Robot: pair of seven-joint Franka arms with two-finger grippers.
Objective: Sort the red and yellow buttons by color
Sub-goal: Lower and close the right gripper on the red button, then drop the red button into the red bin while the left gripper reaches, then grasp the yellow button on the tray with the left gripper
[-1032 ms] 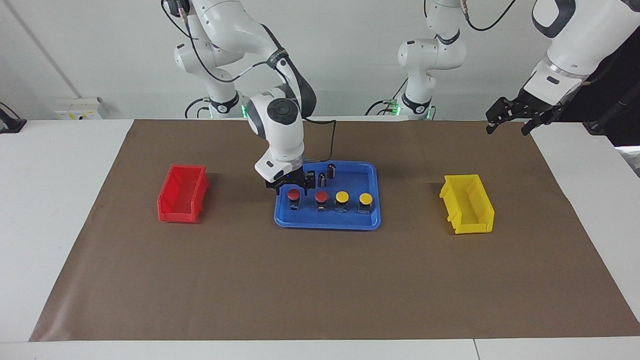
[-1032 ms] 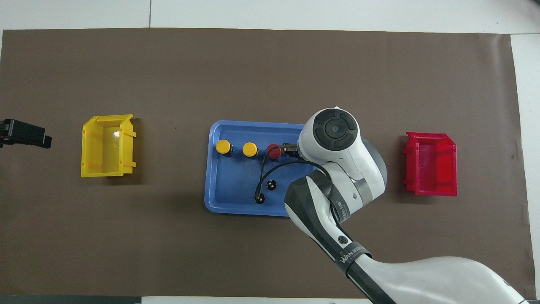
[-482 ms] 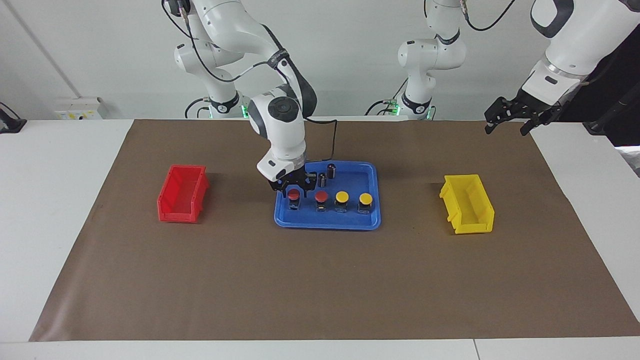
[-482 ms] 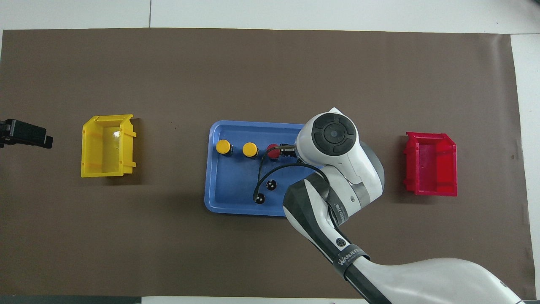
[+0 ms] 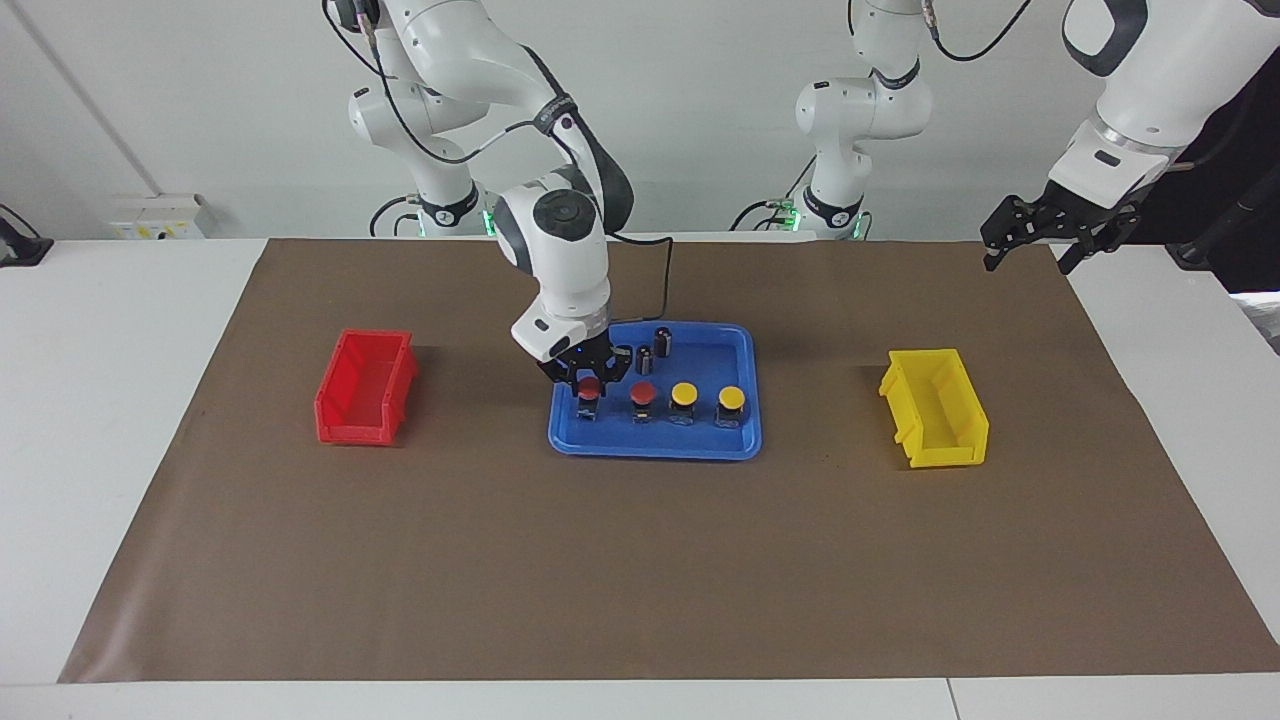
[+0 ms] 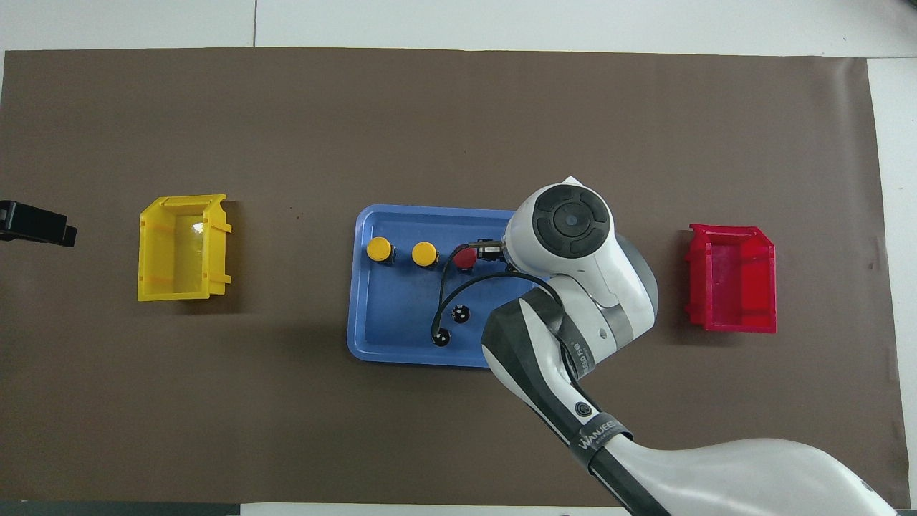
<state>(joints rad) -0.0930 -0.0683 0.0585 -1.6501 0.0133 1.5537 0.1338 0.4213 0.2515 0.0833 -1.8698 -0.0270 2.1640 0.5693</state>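
On the blue tray (image 5: 700, 443) four buttons stand in a row: two red (image 5: 588, 389) (image 5: 642, 392) and two yellow (image 5: 683, 394) (image 5: 732, 397). My right gripper (image 5: 589, 383) is low over the red button at the row's end toward the right arm, fingers closed on its cap. In the overhead view my wrist hides that button; the other red one (image 6: 466, 258) and both yellow ones (image 6: 379, 249) (image 6: 425, 253) show. My left gripper (image 5: 1030, 245) waits open in the air over the left arm's end of the table.
A red bin (image 5: 365, 386) stands toward the right arm's end, a yellow bin (image 5: 935, 407) toward the left arm's end, both on the brown mat. Two dark capless cylinders (image 5: 644, 358) (image 5: 662, 340) stand in the tray, nearer to the robots than the buttons.
My right gripper has closed on the end red button. My left gripper has shifted slightly toward the left arm's end. The buttons have not moved.
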